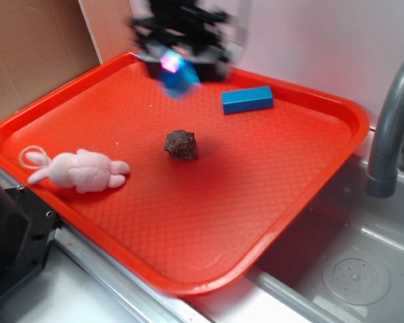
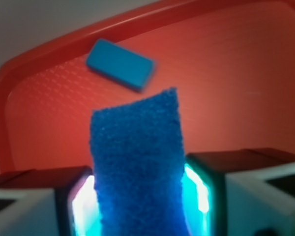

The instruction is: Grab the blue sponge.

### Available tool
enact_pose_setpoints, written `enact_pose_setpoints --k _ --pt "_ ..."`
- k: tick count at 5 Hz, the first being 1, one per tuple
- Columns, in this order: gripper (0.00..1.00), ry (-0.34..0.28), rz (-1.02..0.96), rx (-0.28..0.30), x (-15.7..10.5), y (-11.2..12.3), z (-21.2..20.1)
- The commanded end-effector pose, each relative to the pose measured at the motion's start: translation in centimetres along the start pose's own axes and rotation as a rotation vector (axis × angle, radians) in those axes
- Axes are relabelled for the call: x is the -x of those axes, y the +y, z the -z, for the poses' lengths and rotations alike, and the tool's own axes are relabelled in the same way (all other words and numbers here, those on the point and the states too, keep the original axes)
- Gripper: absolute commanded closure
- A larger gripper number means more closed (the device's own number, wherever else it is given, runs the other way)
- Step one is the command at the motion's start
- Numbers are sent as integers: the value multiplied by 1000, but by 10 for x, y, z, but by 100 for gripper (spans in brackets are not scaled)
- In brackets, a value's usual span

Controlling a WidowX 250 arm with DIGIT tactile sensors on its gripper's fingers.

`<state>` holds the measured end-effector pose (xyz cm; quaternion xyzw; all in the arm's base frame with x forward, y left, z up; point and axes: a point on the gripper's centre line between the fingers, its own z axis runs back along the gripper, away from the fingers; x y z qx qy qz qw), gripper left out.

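The blue sponge [image 2: 137, 162] fills the wrist view between my two lit fingers; its rough bright-blue face stands upright, pinched on both sides. In the exterior view the gripper [image 1: 175, 64] is blurred above the far edge of the red tray [image 1: 74, 94], with the blue sponge [image 1: 178, 75] hanging from it clear of the tray floor. The gripper is shut on the sponge.
A smooth solid blue block [image 1: 247, 99] lies on the tray at the back right; it also shows in the wrist view [image 2: 120, 64]. A dark brown lump [image 1: 181, 145] sits mid-tray. A pink plush bunny [image 1: 77, 169] lies at the left. A grey faucet [image 1: 390, 128] and sink are at right.
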<state>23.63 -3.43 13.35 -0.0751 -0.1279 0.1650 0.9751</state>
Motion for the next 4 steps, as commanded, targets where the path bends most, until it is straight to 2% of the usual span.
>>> enact_pose_setpoints --k 1,2,3,4 --pt "100 29 -127 -4 -4 39 -100" --pt "100 -17 -183 70 -23 48 -102" --pt "100 -102 -216 14 -31 34 -104" --pt "100 -69 -212 -36 -32 34 -92"
